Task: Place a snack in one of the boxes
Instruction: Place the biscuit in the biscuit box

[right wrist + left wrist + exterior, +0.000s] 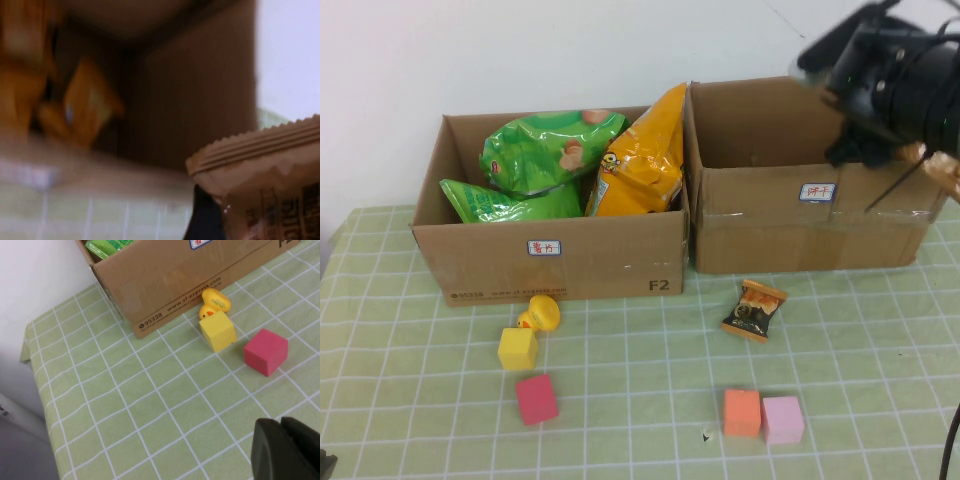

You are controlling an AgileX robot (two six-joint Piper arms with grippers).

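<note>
High view
Bench [880, 330]: a green checked cloth covers it.
Left box [555, 255]: far left, open on top, with green bags [535, 160] and a yellow bag [638, 160] inside.
Right box [810, 225]: touching the left box on its right side, open on top.
Right gripper [930, 160]: it hangs above the right end of the right box; a tan snack packet [942, 170] shows at its fingers.
Second snack [754, 310]: a dark and orange packet lying on the bench, just near of the right box.
Blocks: yellow block [517, 349] and red block [536, 398] at near left, orange block [742, 412] touching pink block [783, 419] at near right.
Duck toy [539, 314]: touching the yellow block, just near of the left box.

Left wrist view
Left gripper [285, 450]: low over the bench at near left, well apart from the blocks; fingers together, holding nothing.

Right wrist view
Right gripper fingers: closed on the snack packet [265, 175]; the inside of the right box [190, 90] is behind it.
</note>
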